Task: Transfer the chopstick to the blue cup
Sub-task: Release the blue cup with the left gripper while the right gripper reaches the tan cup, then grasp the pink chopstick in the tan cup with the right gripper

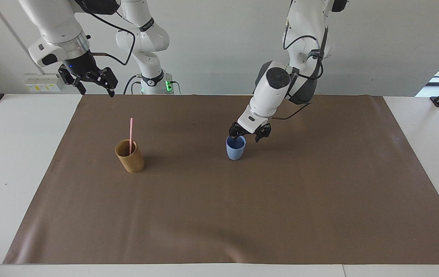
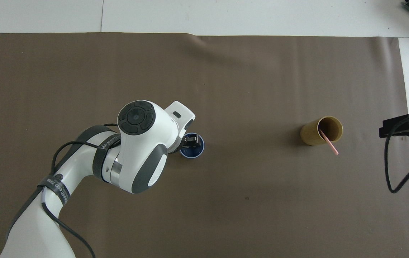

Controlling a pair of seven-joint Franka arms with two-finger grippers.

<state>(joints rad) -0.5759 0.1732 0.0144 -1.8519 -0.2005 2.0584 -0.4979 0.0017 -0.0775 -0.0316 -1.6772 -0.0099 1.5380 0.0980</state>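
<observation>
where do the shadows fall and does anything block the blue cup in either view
Facing view: tan cup and blue cup cast soft shadows toward the left arm's end, and the blue cup shows whole. Overhead view: the left arm's black gripper covers part of the blue cup.

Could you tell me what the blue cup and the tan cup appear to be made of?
The blue cup looks like smooth matte plastic or glazed ceramic: even colour, rounded base. The tan cup looks like bamboo or wood, possibly cardboard: dull, slightly mottled straight wall.
</observation>
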